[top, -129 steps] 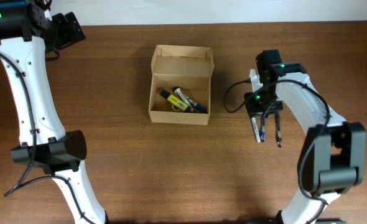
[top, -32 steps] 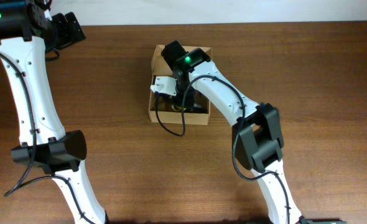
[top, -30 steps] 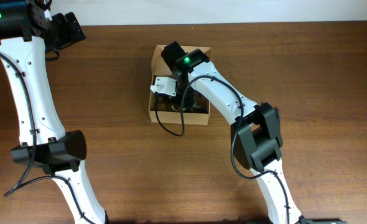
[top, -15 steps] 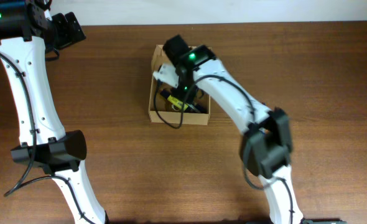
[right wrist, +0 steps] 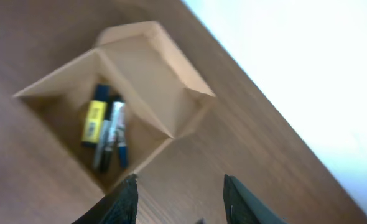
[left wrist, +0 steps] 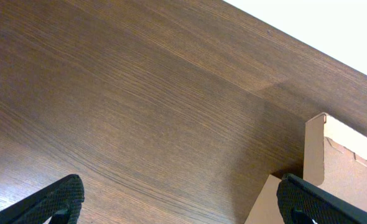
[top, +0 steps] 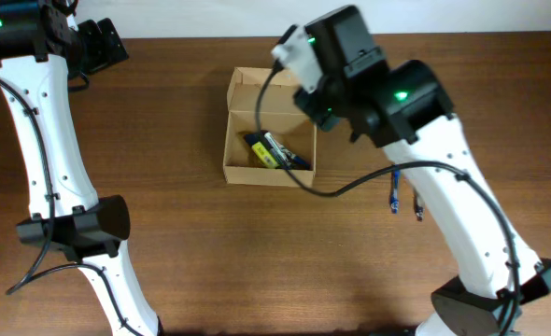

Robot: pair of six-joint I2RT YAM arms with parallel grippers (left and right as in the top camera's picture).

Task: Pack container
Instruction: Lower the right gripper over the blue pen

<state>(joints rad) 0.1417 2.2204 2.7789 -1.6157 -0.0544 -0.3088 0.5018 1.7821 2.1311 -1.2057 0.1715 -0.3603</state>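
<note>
Right end effector (right wrist: 179,186), spread and empty, has risen from the container (top: 266,175), markers (top: 275,154) inside; two pens (top: 394,191) wait to its right.

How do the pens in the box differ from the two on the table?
The boxed pens lie bunched, diagonal, in the container; the two loose pens lie apart, near-parallel, on the table to its right. The boxed bunch includes a yellow-labelled one; the loose pens look thinner, blue and dark. All lie flat, ungripped.
</note>
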